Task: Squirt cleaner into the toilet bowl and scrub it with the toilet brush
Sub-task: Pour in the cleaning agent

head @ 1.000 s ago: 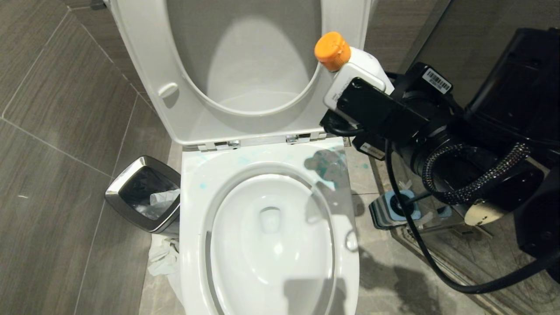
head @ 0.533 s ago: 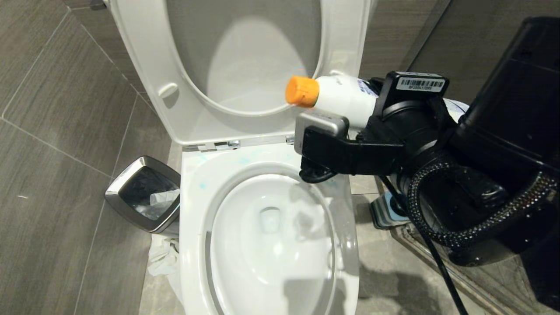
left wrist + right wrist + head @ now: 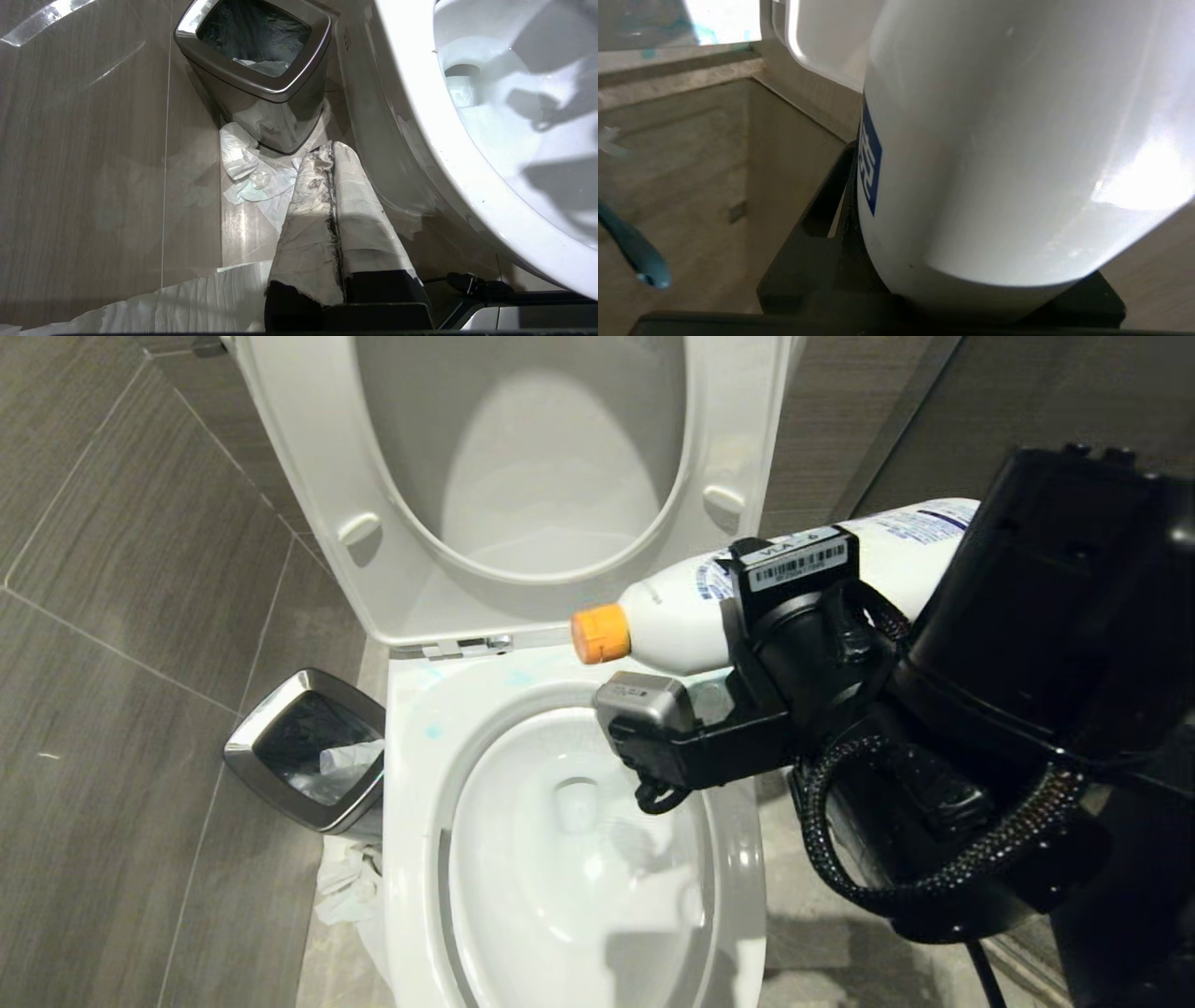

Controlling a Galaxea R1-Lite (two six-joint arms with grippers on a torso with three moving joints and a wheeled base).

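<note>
Cleaner (image 3: pixel 691 616): your right end effector (image 3: pixel 794 616) grasps it, tilted, orange cap above the toilet bowl's (image 3: pixel 738 859) back rim.
Left end effector (image 3: pixel 332 196): clenched, beside the bowl.
Risk: squirting now may splash the rim.

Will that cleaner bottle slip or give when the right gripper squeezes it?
Probably some give: the cleaner bottle looks like thin plastic. Its glossy, rounded wall may slide in the right gripper. Tilted cap-down over the toilet bowl, it could creep forward.

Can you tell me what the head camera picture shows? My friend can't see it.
The right gripper holds the cleaner sideways, its orange cap over the back rim of the open toilet bowl. A steel waste bin stands beside the toilet.
</note>
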